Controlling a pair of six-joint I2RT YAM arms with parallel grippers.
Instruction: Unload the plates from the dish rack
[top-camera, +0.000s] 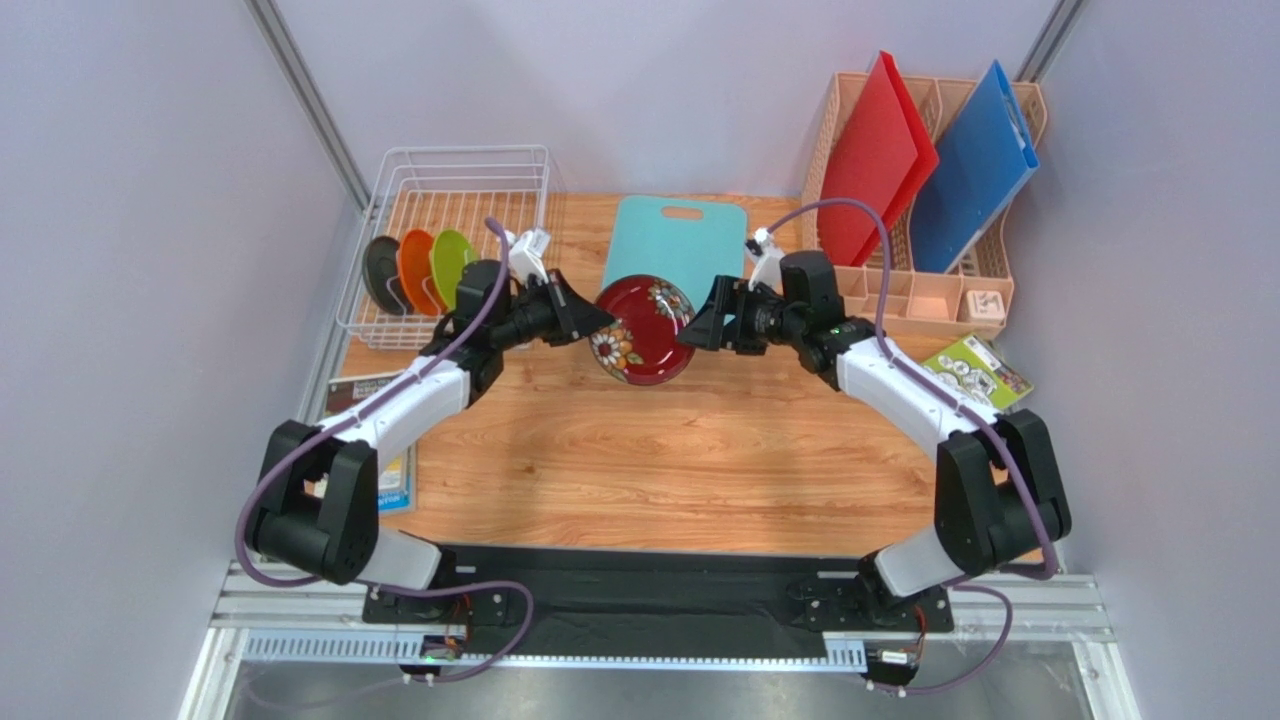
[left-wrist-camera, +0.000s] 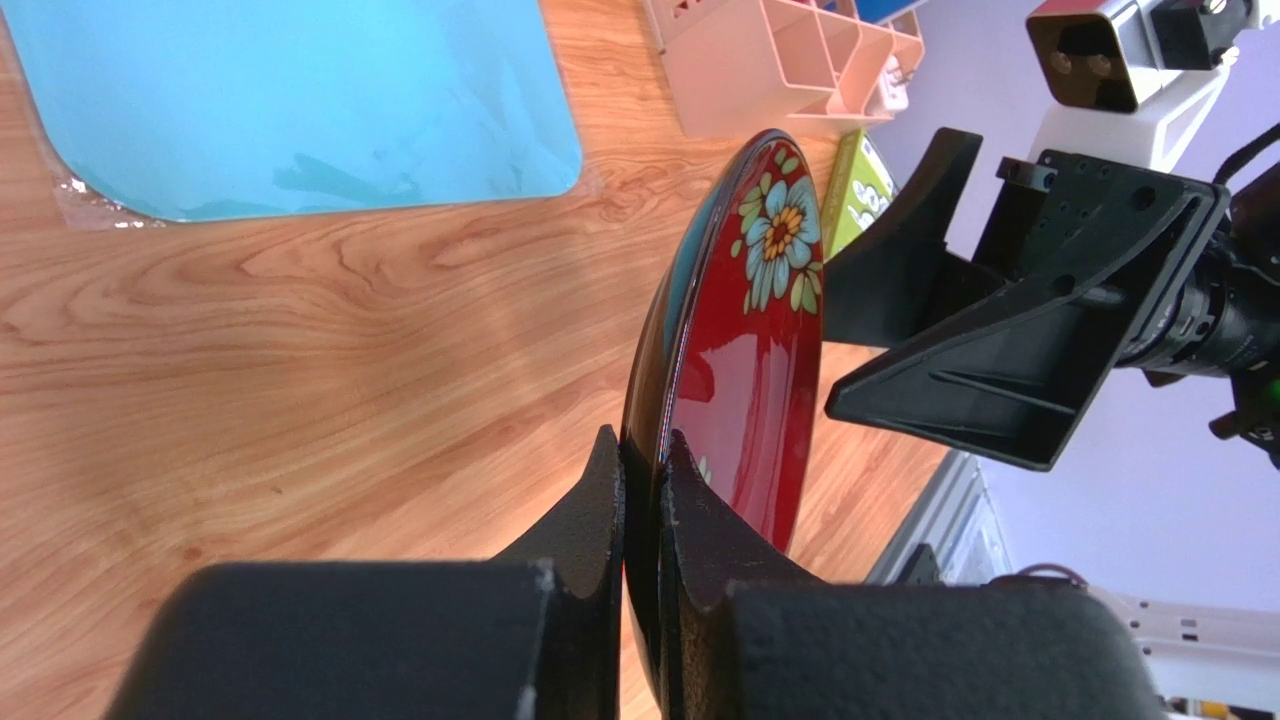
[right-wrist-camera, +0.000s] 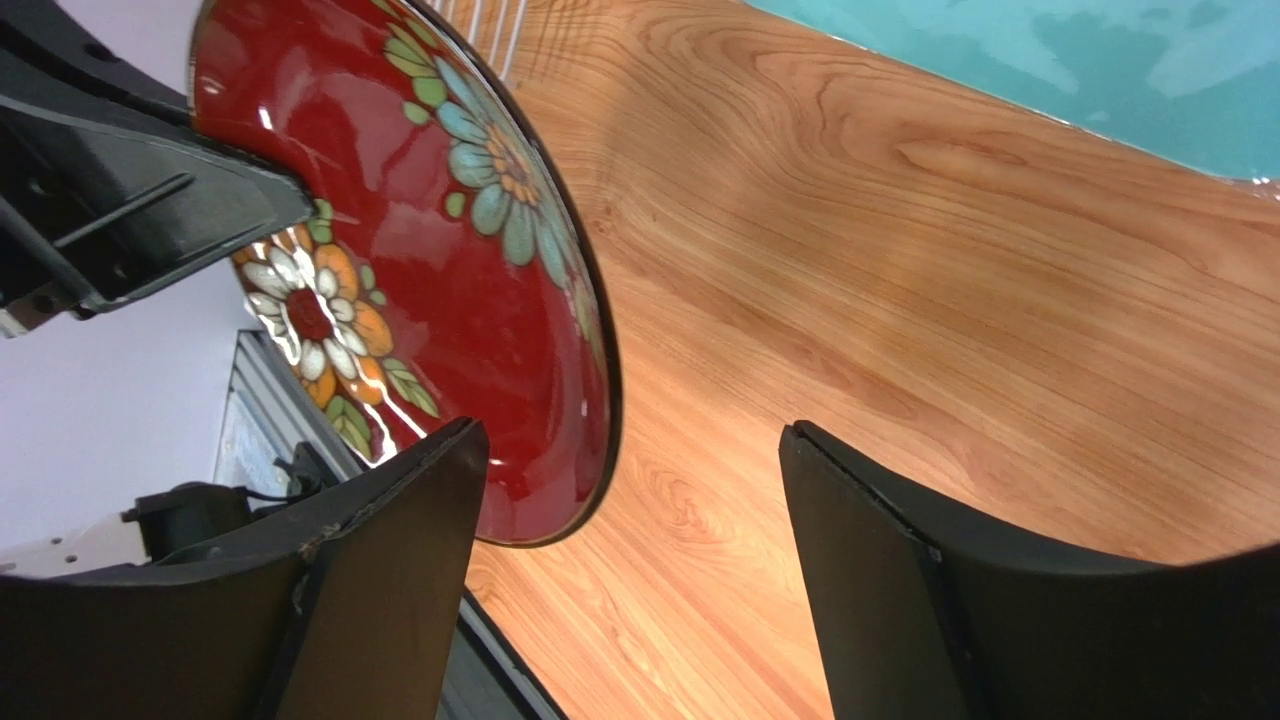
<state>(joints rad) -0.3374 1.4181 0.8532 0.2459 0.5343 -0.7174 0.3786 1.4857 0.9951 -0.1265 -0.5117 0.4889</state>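
My left gripper (top-camera: 589, 323) is shut on the rim of the dark red flowered plate (top-camera: 646, 329) and holds it roughly flat above the table's middle. In the left wrist view the fingers (left-wrist-camera: 601, 510) pinch the rim of the plate (left-wrist-camera: 751, 345). My right gripper (top-camera: 706, 324) is open beside the plate's right rim; in the right wrist view the plate (right-wrist-camera: 436, 255) sits just inside the left finger (right-wrist-camera: 383, 570), with a wide gap to the other. The lime green (top-camera: 452, 266), orange (top-camera: 416, 272) and dark teal-grey (top-camera: 383, 276) plates stand on edge in the white wire dish rack (top-camera: 451, 173).
A flat teal cutting board (top-camera: 676, 240) lies behind the held plate. A peach organizer (top-camera: 962, 285) with red and blue boards stands at the back right. A small printed card (top-camera: 977, 371) lies at the right; a booklet (top-camera: 394, 480) lies at the left edge.
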